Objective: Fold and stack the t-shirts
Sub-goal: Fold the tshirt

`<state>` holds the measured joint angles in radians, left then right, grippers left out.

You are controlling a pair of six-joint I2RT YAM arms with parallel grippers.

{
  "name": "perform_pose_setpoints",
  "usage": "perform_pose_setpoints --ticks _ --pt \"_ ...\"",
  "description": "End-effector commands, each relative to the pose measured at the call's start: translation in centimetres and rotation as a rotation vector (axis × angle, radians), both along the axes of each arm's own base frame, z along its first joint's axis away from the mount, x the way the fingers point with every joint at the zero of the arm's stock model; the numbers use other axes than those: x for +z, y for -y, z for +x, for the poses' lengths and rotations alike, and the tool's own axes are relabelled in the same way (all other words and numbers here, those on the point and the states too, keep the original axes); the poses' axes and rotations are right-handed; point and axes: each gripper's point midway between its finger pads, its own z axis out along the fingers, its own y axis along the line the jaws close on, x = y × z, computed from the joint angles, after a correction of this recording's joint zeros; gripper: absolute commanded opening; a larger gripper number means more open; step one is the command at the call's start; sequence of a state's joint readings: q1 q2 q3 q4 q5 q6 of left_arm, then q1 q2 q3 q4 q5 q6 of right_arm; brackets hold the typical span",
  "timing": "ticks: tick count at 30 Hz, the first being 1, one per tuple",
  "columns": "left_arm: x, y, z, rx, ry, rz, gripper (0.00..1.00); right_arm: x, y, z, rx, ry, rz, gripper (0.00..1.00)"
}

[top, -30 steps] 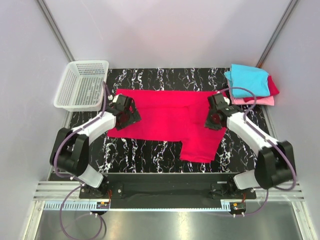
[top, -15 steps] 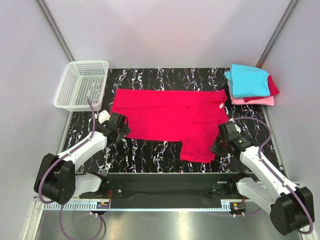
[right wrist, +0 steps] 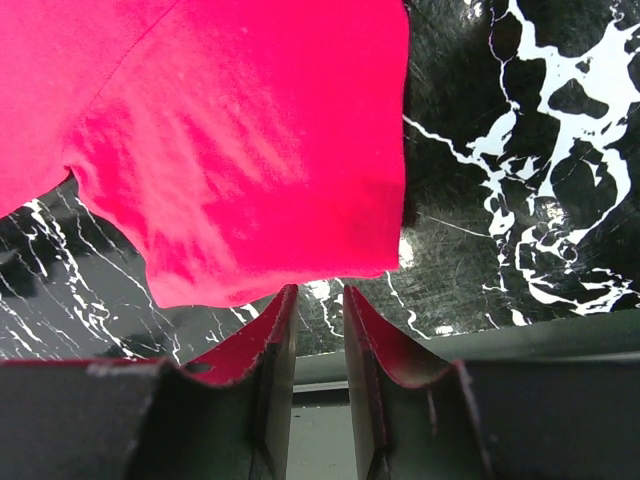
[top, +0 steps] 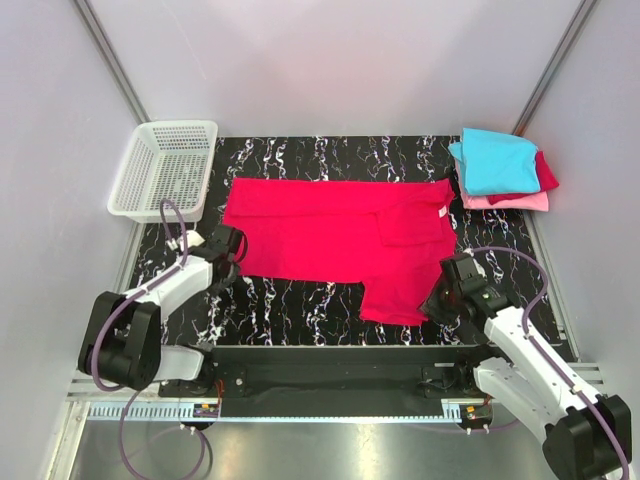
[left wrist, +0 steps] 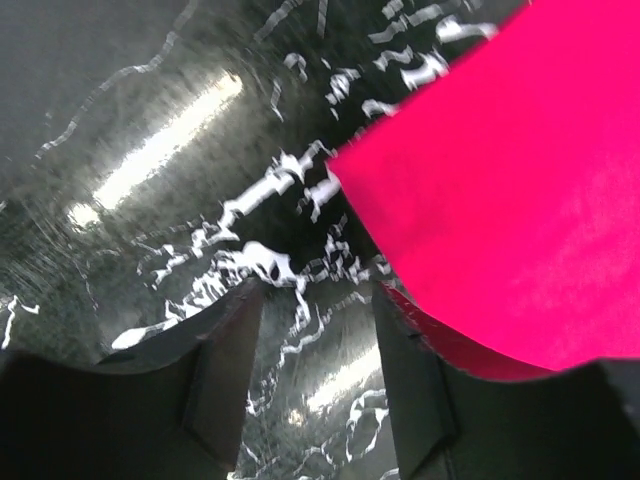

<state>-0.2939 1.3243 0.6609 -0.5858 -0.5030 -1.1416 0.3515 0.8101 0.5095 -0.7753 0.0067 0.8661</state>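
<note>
your left claw (top: 236,262) released beside the red t-shirt (top: 330,235), at its near left corner, your right claw (top: 437,303) barely parted, empty, at its near right corner, shirt spread flat on the table (top: 300,300), folded shirts (top: 500,170) stacked far right

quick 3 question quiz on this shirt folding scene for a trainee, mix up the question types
1. Which shirt tops the stack at the far right corner?
A. pink t-shirt
B. cyan t-shirt
C. dark red t-shirt

2. True or false: the left hand has its fingers apart, with only table showing between them.

3. Fill in: the right hand sits just off the crimson t-shirt at its ____ corner.

Key:
1. B
2. True
3. near right
</note>
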Motion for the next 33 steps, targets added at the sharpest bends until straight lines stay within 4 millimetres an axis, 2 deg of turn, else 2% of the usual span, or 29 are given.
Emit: perform_pose_setpoints --ticks 1,6,10,15,26,29,33 --pt "1.1 -1.0 2.0 0.068 0.068 -0.015 0.52 0.1 -0.1 -0.3 -0.017 -0.002 0.017 0.32" --pt "0.4 -2.6 2.9 0.099 0.060 -0.043 0.52 0.1 -0.1 -0.3 -0.020 -0.010 0.016 0.32" --pt "-0.1 -2.4 4.3 0.074 0.075 -0.084 0.52 0.0 -0.1 -0.3 -0.015 -0.020 0.008 0.32" --pt "-0.7 -1.8 5.0 0.036 0.074 -0.139 0.51 -0.1 -0.1 -0.2 -0.015 -0.031 -0.001 0.33" --pt "1.1 -2.1 4.0 0.042 0.130 -0.143 0.50 -0.5 0.1 0.0 -0.016 -0.048 -0.022 0.33" --pt "1.7 -2.0 4.3 0.037 0.148 -0.149 0.50 -0.5 0.1 -0.1 -0.014 -0.049 -0.023 0.33" --pt "1.5 -1.8 4.6 0.027 0.143 -0.154 0.50 -0.5 0.1 -0.2 -0.013 -0.046 -0.018 0.33"
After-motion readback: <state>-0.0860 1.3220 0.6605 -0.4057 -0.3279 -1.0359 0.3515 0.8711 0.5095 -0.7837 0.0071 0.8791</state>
